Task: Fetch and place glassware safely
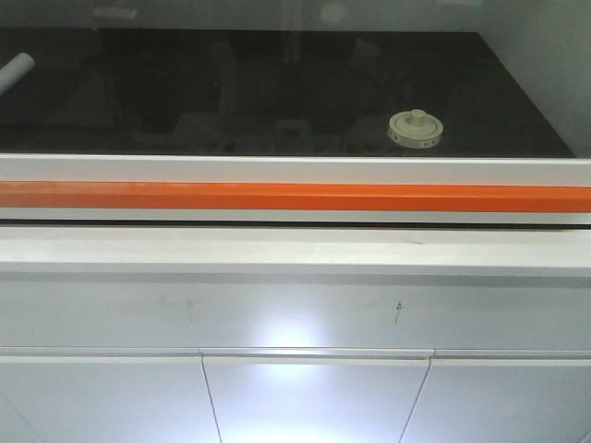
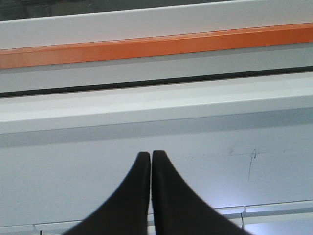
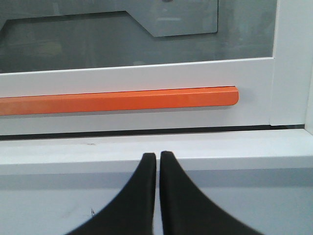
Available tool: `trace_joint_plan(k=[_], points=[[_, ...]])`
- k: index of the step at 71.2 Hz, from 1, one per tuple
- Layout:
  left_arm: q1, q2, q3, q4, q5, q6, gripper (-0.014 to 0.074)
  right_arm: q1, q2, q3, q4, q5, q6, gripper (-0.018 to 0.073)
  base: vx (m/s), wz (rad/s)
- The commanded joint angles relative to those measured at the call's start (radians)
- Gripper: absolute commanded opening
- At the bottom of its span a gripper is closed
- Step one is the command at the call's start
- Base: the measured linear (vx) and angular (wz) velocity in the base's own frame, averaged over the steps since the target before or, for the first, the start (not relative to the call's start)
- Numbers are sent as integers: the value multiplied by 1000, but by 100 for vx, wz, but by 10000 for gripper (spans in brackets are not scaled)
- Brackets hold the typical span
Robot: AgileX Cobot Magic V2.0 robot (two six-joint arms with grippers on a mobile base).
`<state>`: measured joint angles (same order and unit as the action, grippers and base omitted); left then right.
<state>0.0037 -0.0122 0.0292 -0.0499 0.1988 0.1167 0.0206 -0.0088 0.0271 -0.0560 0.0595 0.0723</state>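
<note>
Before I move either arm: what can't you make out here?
- Jar: front view, only the lid reads; glass body lost in dark reflections.
- White tube: front view, cut by the left edge.
- Wrist views: no jar; left gripper and right gripper face only the orange handle and white frame.

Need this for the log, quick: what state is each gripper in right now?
Black left gripper: shut, holding nothing.
Black right gripper: shut, holding nothing.
</note>
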Motion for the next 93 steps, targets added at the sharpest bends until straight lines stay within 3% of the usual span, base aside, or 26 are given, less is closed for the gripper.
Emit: trace_joint_plan(k=[1, 36, 47, 64, 74, 83, 93], points=[[1, -11, 28, -4, -70, -6, 2, -5, -13, 20, -5, -72, -4, -3, 0, 0], [1, -11, 28, -4, -75, -6, 2, -5, -13, 20, -5, -72, -5, -3, 0, 0], [1, -11, 28, -17, -130, -8, 2, -5, -13, 20, -5, -72, -5, -3, 0, 0], [1, -11, 14, -182, -326, -8, 2, -5, -13, 16, 23, -183, -3, -3, 0, 0], [1, -10, -68, -213, -447, -7, -2, -5, -13, -14, 24, -303, -5, -3, 0, 0], [1, 37, -214, -213, -438, -6, -2, -5, 12, -123, 3, -305, -12, -3, 0, 0], [1, 159, -418, -135, -412, 4, -1, -5, 114, -301, -52, -305, -13, -3, 0, 0]])
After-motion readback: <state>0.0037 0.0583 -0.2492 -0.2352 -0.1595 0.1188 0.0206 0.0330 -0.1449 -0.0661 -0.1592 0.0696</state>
